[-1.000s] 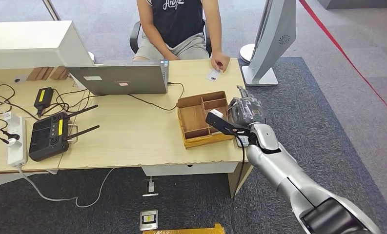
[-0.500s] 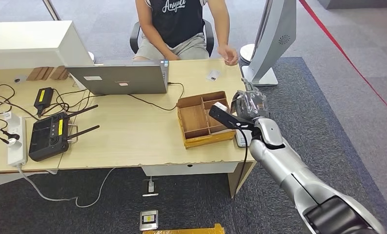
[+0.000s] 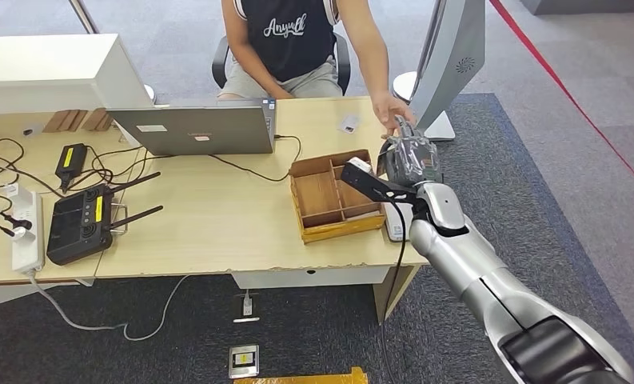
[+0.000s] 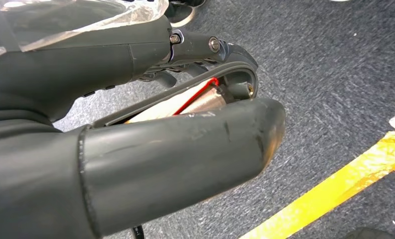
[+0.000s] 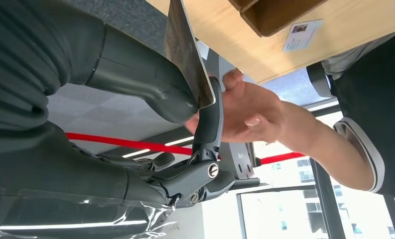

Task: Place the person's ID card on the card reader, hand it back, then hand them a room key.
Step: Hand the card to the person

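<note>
Right robot hand (image 3: pixel 409 160) pinches a dark card (image 5: pixel 185 55) by the person's hand (image 5: pixel 245 112), beside the wooden tray (image 3: pixel 329 196).

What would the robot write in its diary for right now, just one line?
stage: room key handover | right hand: holds card | person's hand: at card | ID card: on desk

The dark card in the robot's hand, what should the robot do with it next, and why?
Probably hold steady, then let go once the person grips it. The right hand pinches the thin dark room key card between thumb and finger, and the person's hand reaches right up beside it. The white ID card already lies on the wooden desk.
</note>
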Motion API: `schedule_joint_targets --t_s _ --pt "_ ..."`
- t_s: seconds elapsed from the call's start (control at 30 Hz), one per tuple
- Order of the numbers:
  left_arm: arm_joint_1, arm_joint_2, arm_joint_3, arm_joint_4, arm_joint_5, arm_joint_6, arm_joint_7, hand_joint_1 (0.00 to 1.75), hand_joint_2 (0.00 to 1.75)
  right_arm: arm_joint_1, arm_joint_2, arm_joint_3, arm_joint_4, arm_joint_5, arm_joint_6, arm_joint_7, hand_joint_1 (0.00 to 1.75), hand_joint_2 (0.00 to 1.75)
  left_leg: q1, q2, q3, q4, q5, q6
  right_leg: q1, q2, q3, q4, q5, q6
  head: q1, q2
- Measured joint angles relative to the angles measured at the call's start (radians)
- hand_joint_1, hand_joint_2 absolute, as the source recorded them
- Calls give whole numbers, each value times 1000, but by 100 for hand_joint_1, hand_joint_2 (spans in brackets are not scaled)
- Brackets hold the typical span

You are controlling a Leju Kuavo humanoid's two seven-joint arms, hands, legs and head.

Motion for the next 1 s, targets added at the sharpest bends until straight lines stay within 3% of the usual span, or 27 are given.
schedule_joint_targets --t_s 0.23,0.63,1.0 --pt "-6 0 0 0 -20 -15 -8 0 0 -134 29 2 20 34 54 -3 175 175 0 0 -1 0 1 0 0 0 -1 0 1 0 0 0" --pt "-18 0 0 0 -44 -29 -12 0 0 -391 135 21 151 63 133 17 175 175 0 0 -2 0 1 0 0 0 -3 1 1 0 0 0" --pt "-15 1 0 0 -36 -27 -13 0 0 -429 214 43 294 55 117 15 175 175 0 0 -2 0 1 0 0 0 -2 0 1 0 0 0"
